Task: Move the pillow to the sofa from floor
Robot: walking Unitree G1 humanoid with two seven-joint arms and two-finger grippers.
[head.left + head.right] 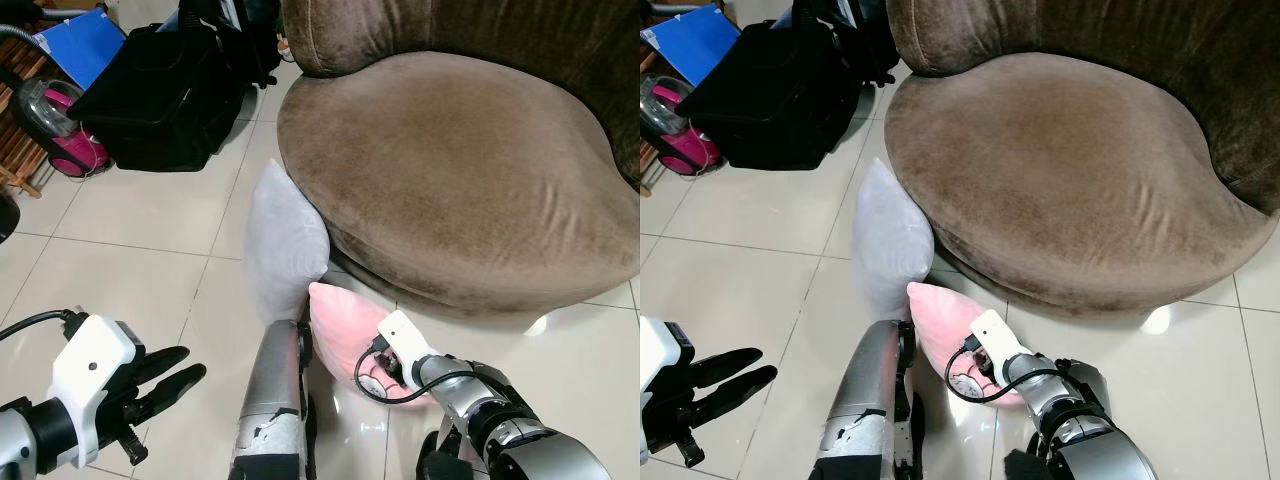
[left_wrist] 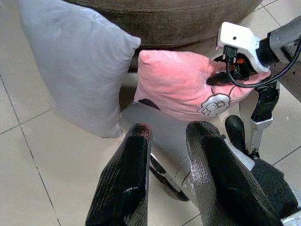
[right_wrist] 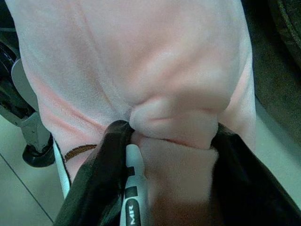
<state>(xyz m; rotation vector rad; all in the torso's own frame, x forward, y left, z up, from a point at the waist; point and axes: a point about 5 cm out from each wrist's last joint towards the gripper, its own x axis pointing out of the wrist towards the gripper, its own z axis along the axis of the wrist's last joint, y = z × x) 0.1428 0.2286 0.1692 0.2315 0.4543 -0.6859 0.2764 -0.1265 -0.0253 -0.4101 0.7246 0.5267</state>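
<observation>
A pink pillow [image 1: 338, 318] with a small cartoon print lies on the tiled floor at the foot of the round brown sofa [image 1: 450, 170]. My right gripper [image 3: 171, 136] is shut on a bunched fold of the pink pillow [image 3: 141, 56], its black fingers [image 3: 101, 183] pressed into the fabric on both sides. A grey pillow [image 1: 285, 240] stands on edge just beyond, leaning against the sofa's base. My left gripper [image 1: 165, 378] hovers open low at the left, apart from both pillows, holding nothing.
My own silver leg [image 1: 270, 400] stands beside the pink pillow. A black bag [image 1: 160, 100], a pink vacuum cleaner [image 1: 62, 125] and a blue folder [image 1: 85, 40] crowd the far left. Bare tiles [image 1: 130, 260] spread on the left.
</observation>
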